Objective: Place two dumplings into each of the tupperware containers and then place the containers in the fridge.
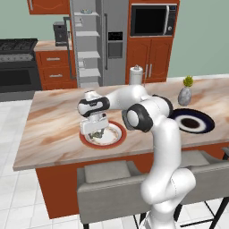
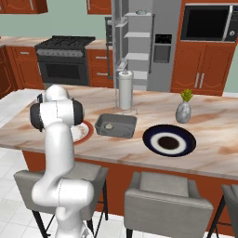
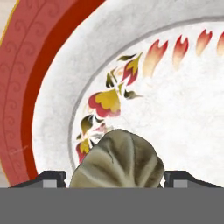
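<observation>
In the hand view, a dumpling point(image 3: 117, 159) lies on the red-rimmed plate point(image 3: 26, 109), its lower part cut off by the frame edge. The gripper point(image 3: 114, 177) stands over it with fingers apart on either side, not yet touching. In the right base view, the arm hides most of the plate. The dark grey container point(image 2: 116, 125) holds one dumpling point(image 2: 109, 125) on the marble island counter point(image 1: 53, 120). The fridge point(image 1: 96, 40) stands open behind.

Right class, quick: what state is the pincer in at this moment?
Pincer: open, its fingertips either side of a dumpling on the red-rimmed plate, not yet gripping.
</observation>
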